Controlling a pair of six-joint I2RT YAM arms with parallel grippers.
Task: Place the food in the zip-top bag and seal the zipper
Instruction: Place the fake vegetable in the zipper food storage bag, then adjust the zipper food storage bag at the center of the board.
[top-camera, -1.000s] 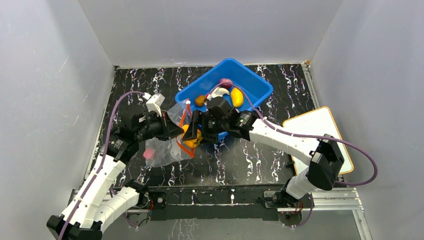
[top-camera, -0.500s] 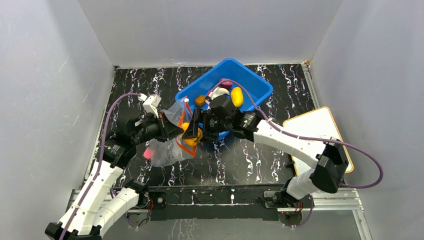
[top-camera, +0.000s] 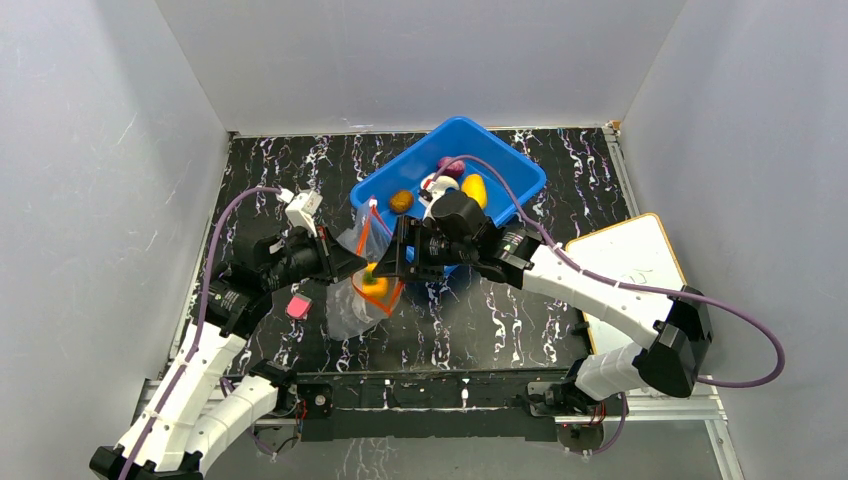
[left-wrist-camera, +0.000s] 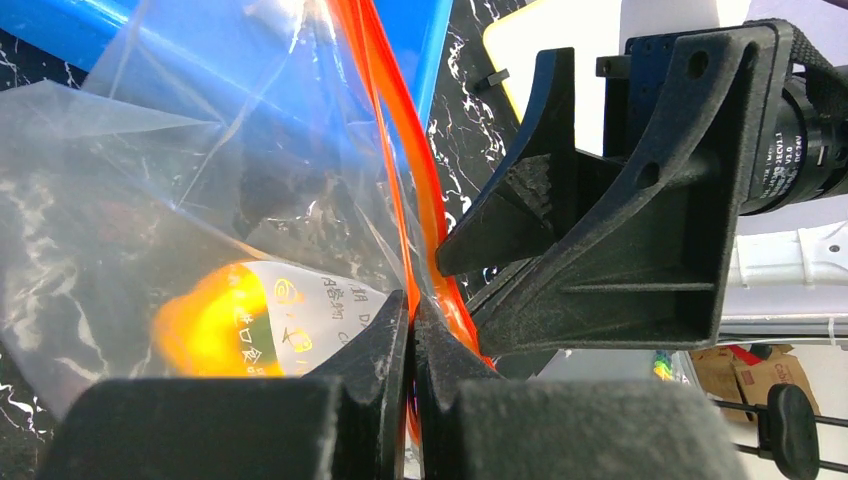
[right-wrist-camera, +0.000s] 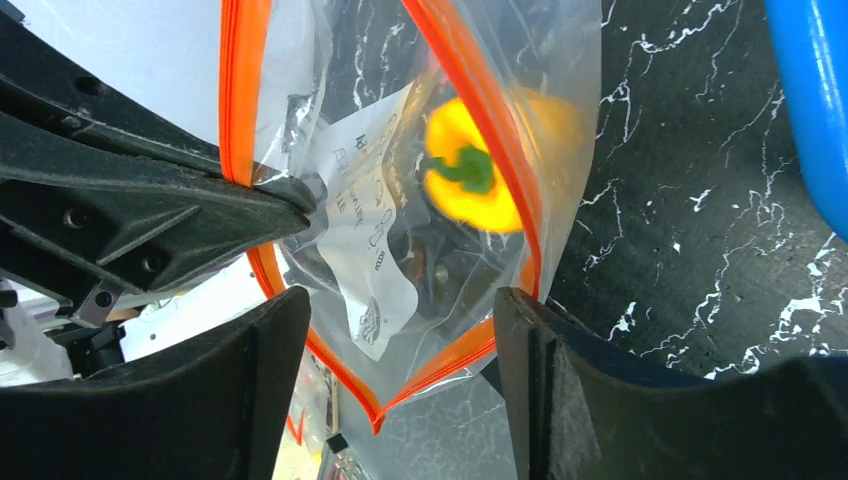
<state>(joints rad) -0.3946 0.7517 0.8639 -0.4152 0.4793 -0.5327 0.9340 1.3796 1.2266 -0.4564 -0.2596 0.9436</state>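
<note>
Black, white-veined tabletop (top-camera: 520, 320), grey walls (top-camera: 420, 60); left claw (left-wrist-camera: 412, 310) clamps the zip-top bag (left-wrist-camera: 150, 180) by its zipper (left-wrist-camera: 390, 150); right claw (right-wrist-camera: 400, 310) spread wide, empty.

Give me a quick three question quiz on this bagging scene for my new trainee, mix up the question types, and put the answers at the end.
1. True or false: the pepper is inside the bag.
2. Pick one: what is the left gripper pinching? A the pepper; B the bag's orange zipper strip; C nothing.
3. Fill in the blank: the right gripper hangs over the bag's mouth, empty, with its jaws ____.

Key: 1 true; 2 B; 3 open.
</note>
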